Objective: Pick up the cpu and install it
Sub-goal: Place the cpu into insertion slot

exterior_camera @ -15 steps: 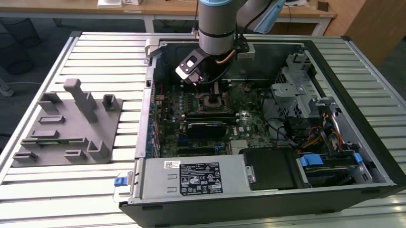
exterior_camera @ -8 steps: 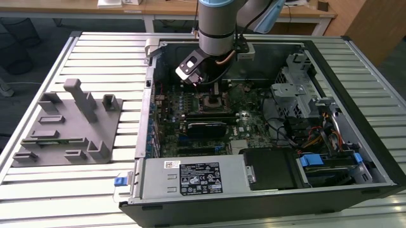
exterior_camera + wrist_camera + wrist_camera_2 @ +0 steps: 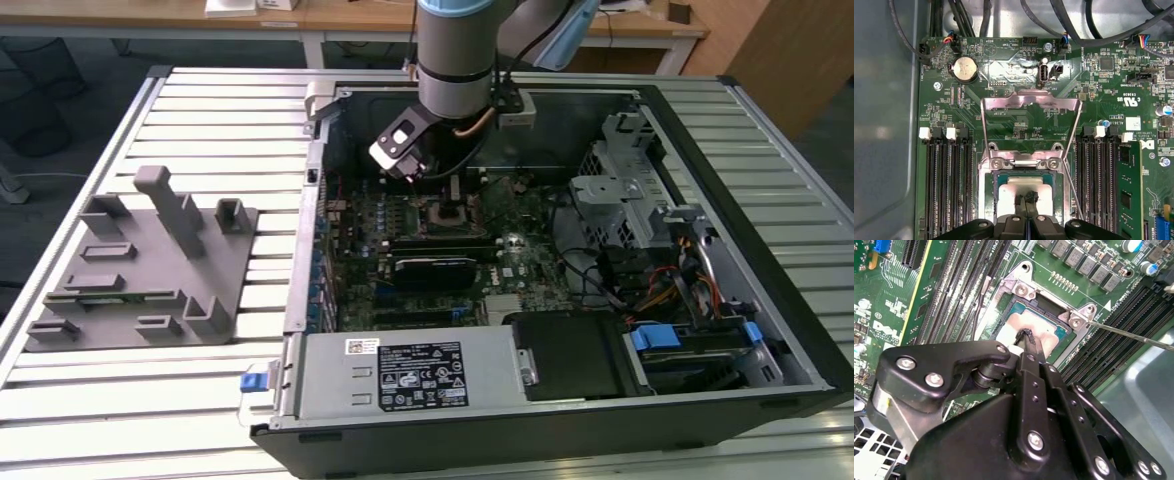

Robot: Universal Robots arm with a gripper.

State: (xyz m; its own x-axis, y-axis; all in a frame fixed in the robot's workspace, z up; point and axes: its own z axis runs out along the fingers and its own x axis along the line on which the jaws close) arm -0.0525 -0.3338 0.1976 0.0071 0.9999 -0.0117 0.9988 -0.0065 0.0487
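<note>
The cpu lies flat in the open socket of the motherboard, its pale metal top showing in both wrist views. My gripper stands straight over it, fingers shut together on nothing just above the middle of the cpu's top. In the exterior view the gripper reaches down into the computer case just above the socket. The socket's metal load plate is swung up and open, and its thin wire lever sticks out to one side.
Black memory slots flank the socket on both sides, and a green card stands beside one set. The case lies open with a drive cage and cables. A grey fixture sits at the exterior view's left.
</note>
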